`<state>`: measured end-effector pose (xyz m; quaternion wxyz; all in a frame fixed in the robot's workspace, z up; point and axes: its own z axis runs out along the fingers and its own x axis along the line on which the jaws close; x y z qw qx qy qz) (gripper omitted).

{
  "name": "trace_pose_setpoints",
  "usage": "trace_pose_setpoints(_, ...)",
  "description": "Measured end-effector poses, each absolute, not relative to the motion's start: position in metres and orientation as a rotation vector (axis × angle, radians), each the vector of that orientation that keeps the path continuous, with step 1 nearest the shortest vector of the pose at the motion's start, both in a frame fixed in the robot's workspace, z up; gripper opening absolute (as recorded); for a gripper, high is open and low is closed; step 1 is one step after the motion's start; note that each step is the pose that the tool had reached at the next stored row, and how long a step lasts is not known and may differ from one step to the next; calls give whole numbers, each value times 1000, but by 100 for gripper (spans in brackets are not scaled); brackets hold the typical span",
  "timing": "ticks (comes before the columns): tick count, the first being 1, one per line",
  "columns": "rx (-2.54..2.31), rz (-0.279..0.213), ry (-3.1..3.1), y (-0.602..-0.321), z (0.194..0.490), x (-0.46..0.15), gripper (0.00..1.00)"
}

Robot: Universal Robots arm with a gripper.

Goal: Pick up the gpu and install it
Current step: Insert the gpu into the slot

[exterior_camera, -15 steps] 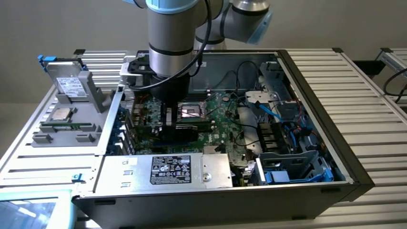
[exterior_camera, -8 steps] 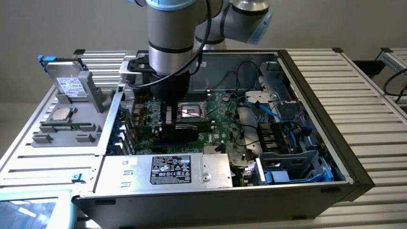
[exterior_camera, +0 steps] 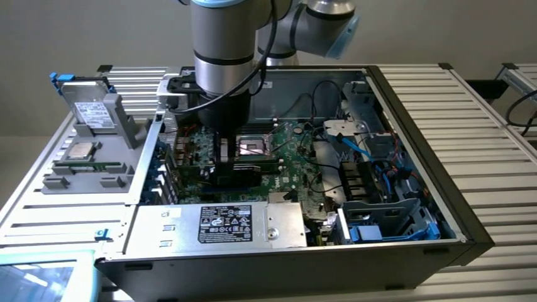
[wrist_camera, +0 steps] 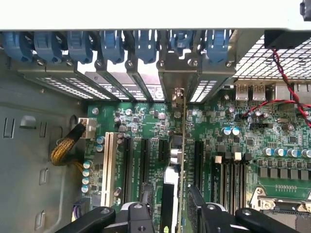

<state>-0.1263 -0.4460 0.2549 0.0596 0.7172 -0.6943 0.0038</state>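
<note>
One arm (exterior_camera: 222, 56) reached into the open computer case (exterior_camera: 411, 107), left of centre in the exterior view, with its gripper (exterior_camera: 225, 157) low over the green motherboard (exterior_camera: 290, 157). In the wrist view the fingers (wrist_camera: 141, 216) stood spread, one on each side of the gpu (wrist_camera: 171, 201), neither visibly touching it and nothing pinched. The gpu stood on edge in a motherboard slot among the black expansion slots (wrist_camera: 127, 165), its metal bracket (wrist_camera: 178, 94) at the case's rear openings near the blue clips (wrist_camera: 146, 43). A silver processor chip (exterior_camera: 82, 150) lay on the grey rack (exterior_camera: 126, 126) at the exterior view's left.
</note>
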Motion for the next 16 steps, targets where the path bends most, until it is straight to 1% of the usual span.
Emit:
trace_pose_setpoints(1,2176,20,-2101,-446,255,-126,42)
trace_pose_setpoints(8,2181,34,-2107,-446,255,-126,42)
trace_pose_setpoints(16,2186,29,-2120,-446,255,-126,42)
